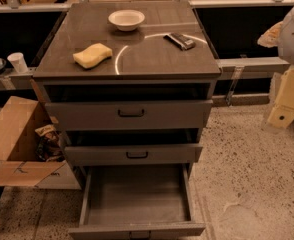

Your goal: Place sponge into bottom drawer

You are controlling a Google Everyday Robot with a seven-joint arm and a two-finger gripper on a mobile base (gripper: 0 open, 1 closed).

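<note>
The sponge (92, 55) is a pale yellow foam block with wavy sides. It lies flat on the left front part of the bench (157, 64), apart from the white bowl (126, 19) and the small dark flat object (180, 40). The end effector (285, 101) hangs at the right edge of the view, off the bench and touching none of these. It is wide open. The sponge lies well apart from it, to its left. Of 3 drawers, the bottom drawer (137, 194) stands pulled out.
</note>
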